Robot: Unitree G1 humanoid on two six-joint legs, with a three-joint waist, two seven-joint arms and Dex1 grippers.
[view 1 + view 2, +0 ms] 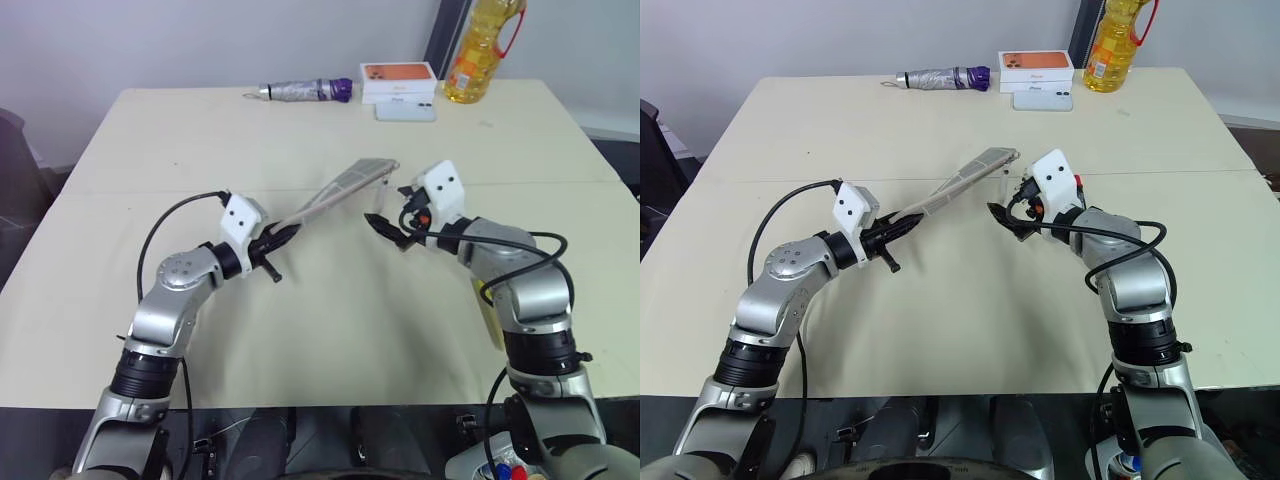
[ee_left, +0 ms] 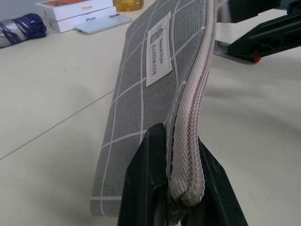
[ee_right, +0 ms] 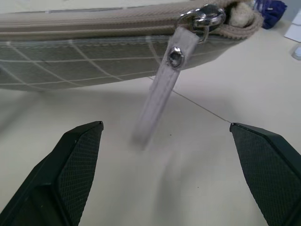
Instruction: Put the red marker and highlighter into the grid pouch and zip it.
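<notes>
With my left jaws (image 1: 272, 243) clenched on one end of the grid pouch (image 1: 340, 190), held above the surface, I should bring my released right jaws (image 1: 388, 228) squarely around its dangling pull tab (image 3: 160, 94) before pinching.

A: What kind of room is this looking like to you?

B: A plain office or test room. A large cream table (image 1: 300, 330) is filling most of the frame, and a bare pale wall (image 1: 200, 40) is running along the top.

A: Anything giving it away further?

B: Everyday clutter is sitting at the table's far edge, upper centre: boxed phones (image 1: 398, 80), a folded umbrella (image 1: 305, 91), and a bottle of cooking oil (image 1: 480, 50) at upper right. A dark chair (image 1: 15, 170) is showing at the left edge.
</notes>
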